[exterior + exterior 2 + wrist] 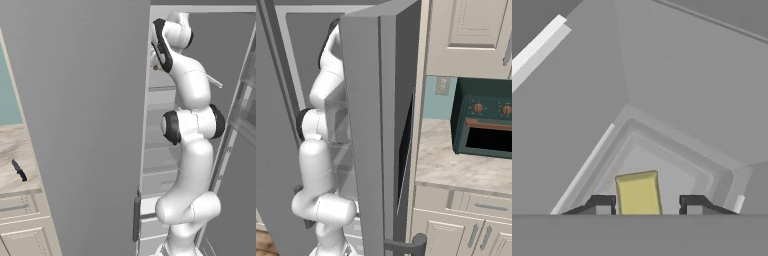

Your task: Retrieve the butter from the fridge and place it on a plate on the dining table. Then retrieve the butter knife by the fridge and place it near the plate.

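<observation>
The gripper (647,205) has its jaws apart, one on each side of the butter (638,193), with a gap on the right side. The yellow stick lies on a grey shelf inside the open fridge (90,125). The butter knife (19,170) rests on the counter beside the fridge.

Butter (638,193) near end cut off; fingers (602,204) contact w/ it unclear.

You're facing cream cabinets (456,227), a marbled bench (456,165), a teal wall (433,102) and a dark-green oven (483,120).
</observation>
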You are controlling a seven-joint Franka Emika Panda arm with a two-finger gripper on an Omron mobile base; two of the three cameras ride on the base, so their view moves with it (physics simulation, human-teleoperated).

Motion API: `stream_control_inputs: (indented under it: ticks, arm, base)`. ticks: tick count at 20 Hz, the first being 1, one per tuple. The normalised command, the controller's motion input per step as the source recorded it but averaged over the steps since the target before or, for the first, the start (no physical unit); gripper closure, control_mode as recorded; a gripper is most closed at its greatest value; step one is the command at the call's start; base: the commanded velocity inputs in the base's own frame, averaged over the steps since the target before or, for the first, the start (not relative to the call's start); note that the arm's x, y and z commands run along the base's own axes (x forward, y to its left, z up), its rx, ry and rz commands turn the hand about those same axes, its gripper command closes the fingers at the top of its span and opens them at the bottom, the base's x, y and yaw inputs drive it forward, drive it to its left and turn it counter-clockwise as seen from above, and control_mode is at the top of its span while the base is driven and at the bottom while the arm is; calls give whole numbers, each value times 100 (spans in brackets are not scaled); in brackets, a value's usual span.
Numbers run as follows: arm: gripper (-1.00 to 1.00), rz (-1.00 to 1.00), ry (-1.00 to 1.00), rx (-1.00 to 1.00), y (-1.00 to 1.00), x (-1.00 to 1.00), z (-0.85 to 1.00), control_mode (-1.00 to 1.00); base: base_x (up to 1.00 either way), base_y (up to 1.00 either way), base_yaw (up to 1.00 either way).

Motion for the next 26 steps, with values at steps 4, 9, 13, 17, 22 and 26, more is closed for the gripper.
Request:
stream_control_inputs:
  ticks: [4, 9, 13, 17, 22, 26]
  arm:
    - [100, 3, 5, 2, 1, 0, -47, -100]
    - [100, 1, -6, 6, 9, 17, -31, -100]
    - [100, -1, -19, 12, 19, 48, -20, -100]
    - [100, -4, -15, 3, 4, 13, 0, -100]
    - [100, -11, -11, 0, 41, 5, -3, -100]
    - [100, -19, -16, 5, 32, 27, -9, -100]
  base:
    - [0, 0, 0]
    - [0, 0, 0]
    - [0, 0, 0]
    - [0, 0, 0]
    - [0, 0, 0]
    - [0, 0, 0]
